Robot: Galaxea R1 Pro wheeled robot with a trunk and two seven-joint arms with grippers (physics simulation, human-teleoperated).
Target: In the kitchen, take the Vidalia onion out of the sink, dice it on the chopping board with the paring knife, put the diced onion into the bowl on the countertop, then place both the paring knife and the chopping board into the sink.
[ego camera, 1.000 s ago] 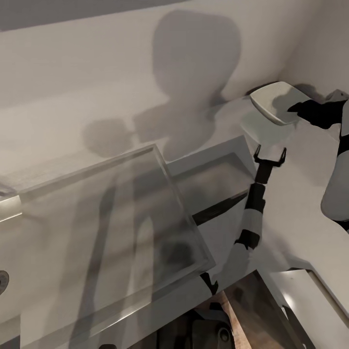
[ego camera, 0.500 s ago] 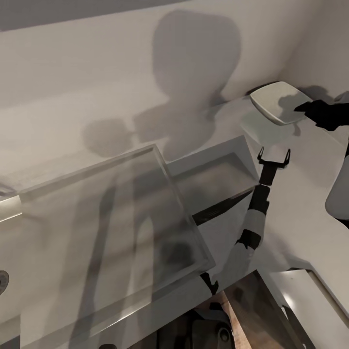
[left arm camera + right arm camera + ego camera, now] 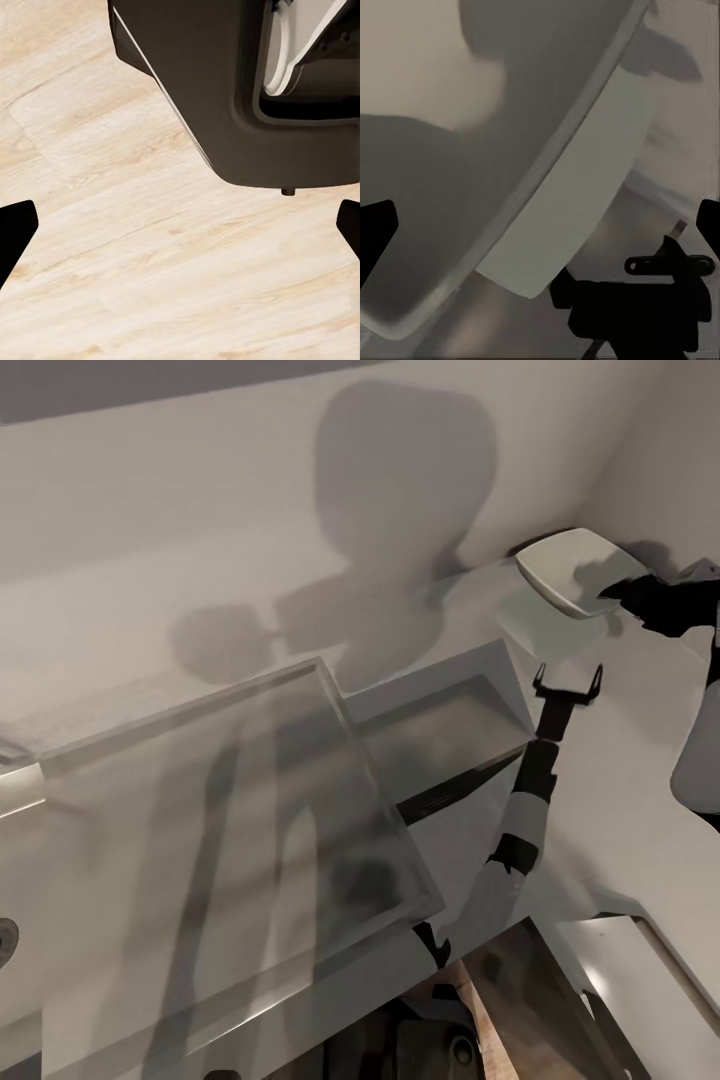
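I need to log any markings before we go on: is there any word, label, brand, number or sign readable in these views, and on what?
None can be read: the bowl, the sink, the countertop, the wall, the wood floor in the left wrist view and both arms bear no print.

No readable text, no labels, no brands, no numbers (any view); surfaces plain

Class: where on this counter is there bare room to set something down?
Bare countertop lies between the left gripper and the right arm, and along the wall left of the bowl. It is crowded at the bowl, with the right gripper at its rim.
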